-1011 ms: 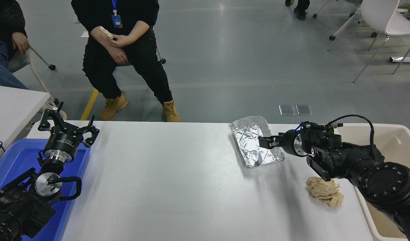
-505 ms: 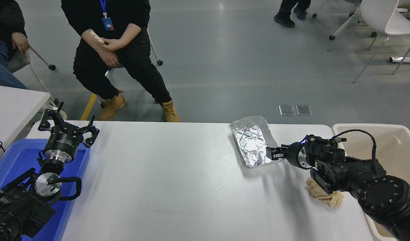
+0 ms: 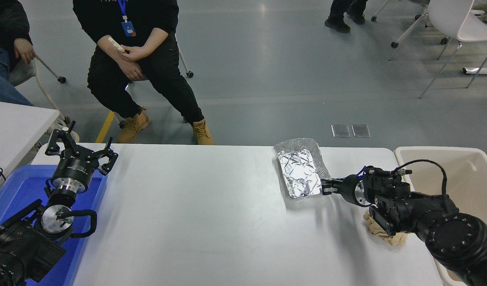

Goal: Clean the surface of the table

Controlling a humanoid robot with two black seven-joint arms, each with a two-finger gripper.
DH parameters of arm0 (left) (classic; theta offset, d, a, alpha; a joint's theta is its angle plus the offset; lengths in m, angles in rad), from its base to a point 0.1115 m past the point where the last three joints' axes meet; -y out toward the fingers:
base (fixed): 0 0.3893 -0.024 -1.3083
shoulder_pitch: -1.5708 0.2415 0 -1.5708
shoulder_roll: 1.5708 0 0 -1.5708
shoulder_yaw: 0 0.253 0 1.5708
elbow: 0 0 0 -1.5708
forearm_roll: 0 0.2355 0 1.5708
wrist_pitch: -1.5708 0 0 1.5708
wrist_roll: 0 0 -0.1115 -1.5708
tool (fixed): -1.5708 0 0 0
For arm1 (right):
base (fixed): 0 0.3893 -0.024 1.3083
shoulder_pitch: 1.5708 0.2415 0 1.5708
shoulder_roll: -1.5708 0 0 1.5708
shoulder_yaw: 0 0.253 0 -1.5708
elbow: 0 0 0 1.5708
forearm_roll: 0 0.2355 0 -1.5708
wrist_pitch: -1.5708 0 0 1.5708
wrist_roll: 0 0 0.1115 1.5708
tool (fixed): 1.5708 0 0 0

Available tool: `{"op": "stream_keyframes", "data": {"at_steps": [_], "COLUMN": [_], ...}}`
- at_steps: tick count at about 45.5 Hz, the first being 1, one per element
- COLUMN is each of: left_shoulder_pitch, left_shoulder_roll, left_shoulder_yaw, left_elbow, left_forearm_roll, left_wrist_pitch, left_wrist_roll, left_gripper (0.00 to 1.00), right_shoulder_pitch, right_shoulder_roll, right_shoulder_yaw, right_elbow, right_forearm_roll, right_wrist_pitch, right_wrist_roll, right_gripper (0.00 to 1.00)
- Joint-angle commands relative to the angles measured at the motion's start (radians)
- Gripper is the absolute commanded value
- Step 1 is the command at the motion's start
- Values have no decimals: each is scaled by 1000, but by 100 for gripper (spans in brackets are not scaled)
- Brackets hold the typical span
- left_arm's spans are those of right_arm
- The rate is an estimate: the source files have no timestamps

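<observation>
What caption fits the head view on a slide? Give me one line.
Right gripper at the near right corner of a foil tray on the table surface; crumpled paper and beige bin alongside.

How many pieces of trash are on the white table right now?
2. A foil tray sits at the far edge, right of centre, with the right gripper at its near right corner. A crumpled tan paper wad lies near the right edge, partly hidden under the right arm.
</observation>
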Motion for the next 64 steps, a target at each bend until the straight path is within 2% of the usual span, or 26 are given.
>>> {"op": "stream_keyframes", "data": {"at_steps": [1, 16, 26, 46, 56, 64], "left_shoulder_pitch": [0, 0, 0, 0, 0, 0], "left_shoulder_roll": [0, 0, 0, 0, 0, 0], "left_shoulder_yaw": [0, 0, 0, 0, 0, 0], "left_elbow": [1, -1, 1, -1, 1, 1], "left_forearm_roll": [0, 0, 0, 0, 0, 0], "left_wrist_pitch": [0, 0, 0, 0, 0, 0], "left_wrist_roll": [0, 0, -2, -2, 0, 0], "left_gripper": [100, 100, 100, 100, 100, 100], "right_shoulder_pitch": [-3, 8, 77, 215, 298, 338], "right_shoulder_roll": [0, -5, -15, -150, -239, -301], "right_shoulder_yaw": [-2, 15, 55, 60, 118, 139], "right_elbow": [0, -3, 11, 18, 35, 34], "right_forearm_roll": [-2, 32, 207, 251, 340, 359], "right_wrist_pitch": [5, -1, 23, 128, 226, 258], "right_wrist_roll": [5, 28, 41, 92, 94, 94], "right_gripper": [0, 0, 0, 0, 0, 0]}}
